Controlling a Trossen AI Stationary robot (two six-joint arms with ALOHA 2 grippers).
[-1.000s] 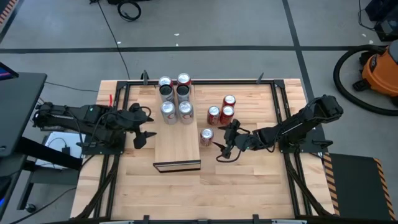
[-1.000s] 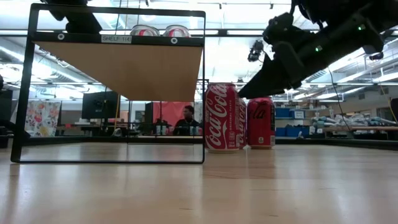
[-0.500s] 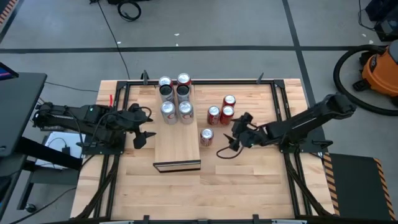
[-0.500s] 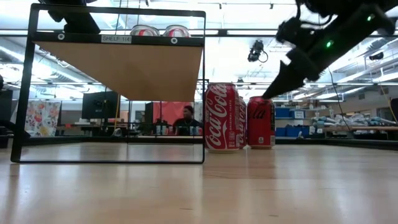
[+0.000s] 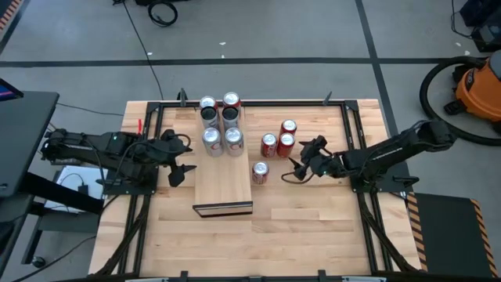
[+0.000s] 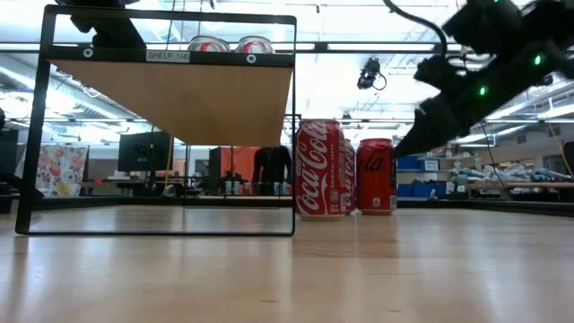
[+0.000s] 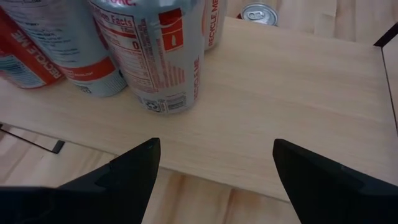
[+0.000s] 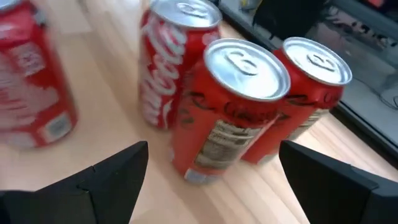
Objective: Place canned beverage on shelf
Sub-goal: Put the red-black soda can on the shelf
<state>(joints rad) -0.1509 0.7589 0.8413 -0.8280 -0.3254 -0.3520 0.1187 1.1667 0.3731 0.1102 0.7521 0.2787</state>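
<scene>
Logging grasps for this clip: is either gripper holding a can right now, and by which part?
Nothing is held. The right gripper is open beside the red cans; the left gripper waits open by the shelf.

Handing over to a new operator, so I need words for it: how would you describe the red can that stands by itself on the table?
Find the shelf, the long pale wood board in the middle of the table. Four red cans stand on the tabletop along its side nearest the right arm. Three huddle together; the lone can stands apart from them, nearest the shelf's open-slot end, with the right pincer just beyond it.
</scene>
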